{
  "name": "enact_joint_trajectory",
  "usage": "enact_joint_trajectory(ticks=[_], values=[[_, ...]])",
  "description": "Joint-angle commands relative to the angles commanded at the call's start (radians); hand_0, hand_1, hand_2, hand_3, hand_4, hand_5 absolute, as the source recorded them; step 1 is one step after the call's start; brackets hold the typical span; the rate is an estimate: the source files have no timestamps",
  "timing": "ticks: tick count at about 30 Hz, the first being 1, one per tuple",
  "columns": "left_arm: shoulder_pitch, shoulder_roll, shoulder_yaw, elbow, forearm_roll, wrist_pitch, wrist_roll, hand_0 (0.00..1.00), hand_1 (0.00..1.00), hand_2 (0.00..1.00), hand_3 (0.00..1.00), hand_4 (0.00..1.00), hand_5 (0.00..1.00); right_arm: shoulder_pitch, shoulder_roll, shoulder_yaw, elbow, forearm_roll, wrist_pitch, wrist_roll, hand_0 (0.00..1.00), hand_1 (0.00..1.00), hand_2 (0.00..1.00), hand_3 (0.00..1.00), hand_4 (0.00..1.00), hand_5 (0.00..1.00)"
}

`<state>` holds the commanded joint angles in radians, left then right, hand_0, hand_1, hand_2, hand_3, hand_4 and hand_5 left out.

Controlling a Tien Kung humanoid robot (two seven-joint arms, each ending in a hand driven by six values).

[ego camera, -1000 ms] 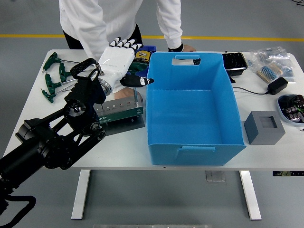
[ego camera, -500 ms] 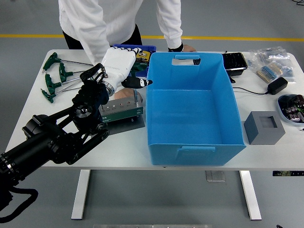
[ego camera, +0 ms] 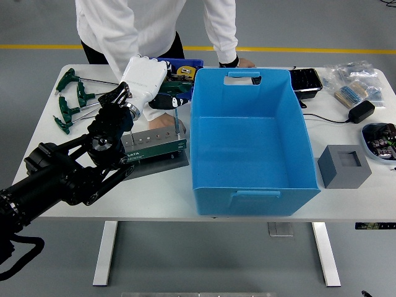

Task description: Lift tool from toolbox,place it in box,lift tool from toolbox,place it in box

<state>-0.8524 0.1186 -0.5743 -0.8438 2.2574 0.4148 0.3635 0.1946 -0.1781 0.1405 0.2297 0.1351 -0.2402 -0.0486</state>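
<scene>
**Left robot hand draws back over the tool holder**

Since a second ago, the left robot hand (ego camera: 148,83) has shifted down and toward the far left, away from the blue box (ego camera: 250,139), and its white back now tilts more toward the person. Its dark fingertips (ego camera: 166,101) are curled together around the handle of a T-handle tool (ego camera: 175,114), whose thin shaft stands upright in the green tool holder (ego camera: 154,146). The holder sits on a dark base on the white counter (ego camera: 167,192), just left of the blue box and touching or nearly touching its wall. The box is open on top and nothing lies on its floor.

Several green-handled T-wrenches (ego camera: 69,102) lie at the counter's far left. A grey block (ego camera: 344,166) with a square recess sits right of the box, with a black tray (ego camera: 305,81) and a black power adapter (ego camera: 361,111) beyond it.

A person (ego camera: 154,28) in white stands at the far side; one hand (ego camera: 242,62) rests on the counter behind the box.
</scene>
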Motion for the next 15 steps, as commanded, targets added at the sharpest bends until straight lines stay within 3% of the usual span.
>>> enact_joint_trajectory(ticks=[9,10,15], values=[[0.002,-0.004,0.006,0.028,-0.057,0.017,-0.013,0.317,0.341,0.376,0.444,0.998,0.695,0.000,-0.001,0.014,0.001,-0.021,-0.002,0.001,0.710,0.731,0.774,0.626,0.862,0.790],[0.002,-0.006,0.006,0.031,-0.074,0.022,-0.017,0.295,0.330,0.329,0.415,0.998,0.708,0.000,-0.002,0.014,0.001,-0.024,-0.002,0.001,0.707,0.731,0.773,0.625,0.863,0.785],[0.006,-0.018,0.005,0.051,-0.218,0.078,-0.065,0.295,0.330,0.329,0.415,0.998,0.708,-0.002,-0.003,0.018,0.001,-0.034,-0.005,0.001,0.707,0.731,0.773,0.625,0.863,0.785]])
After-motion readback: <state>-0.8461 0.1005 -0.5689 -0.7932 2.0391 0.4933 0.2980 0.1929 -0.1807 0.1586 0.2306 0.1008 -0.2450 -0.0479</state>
